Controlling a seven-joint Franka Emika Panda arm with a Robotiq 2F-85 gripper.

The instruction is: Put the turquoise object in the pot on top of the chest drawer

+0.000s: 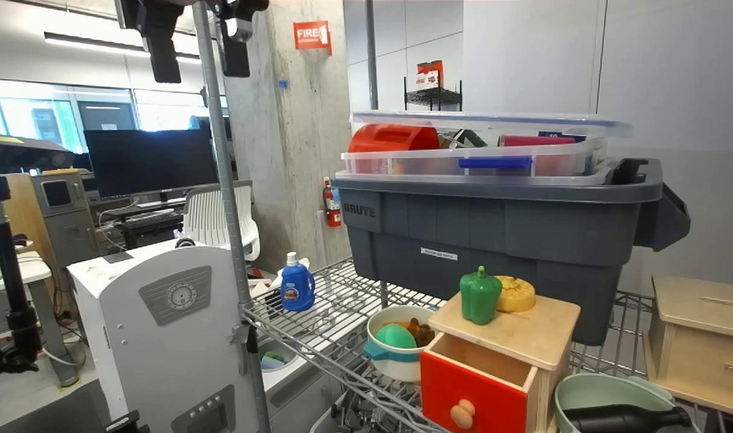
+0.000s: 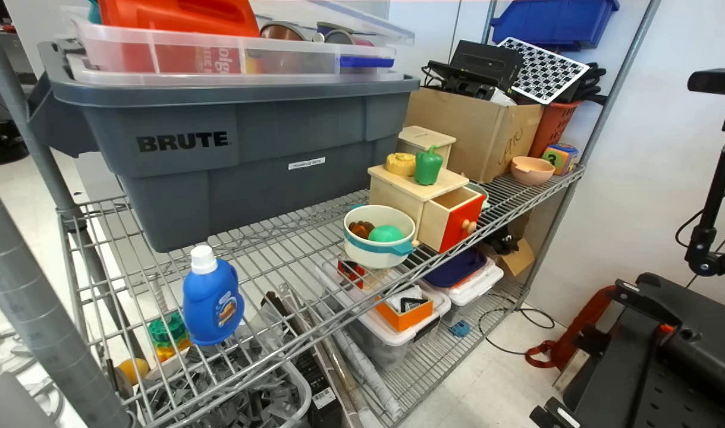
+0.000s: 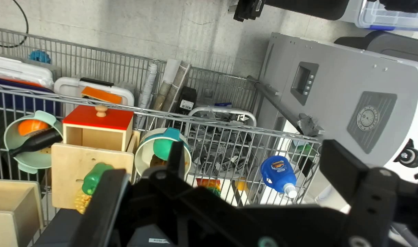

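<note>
In both exterior views I've got pot (image 2: 368,255) on shelf (image 2: 279,238), just L of chest drawer (image 1: 522,337). In pot: task object (image 2: 386,233) w/ a 2nd item (image 2: 361,230) next to it. On chest top: pepper (image 1: 480,296) & another piece (image 1: 516,293), side by side. Detergent bottle (image 2: 213,300) well L of pot; tote (image 2: 261,142) bhd pot, bin (image 2: 297,61) on tote. My wrist view swaps sides: tub (image 3: 32,163) L of chest, pot R; another bottle (image 3: 37,140) lies in tub.
</note>
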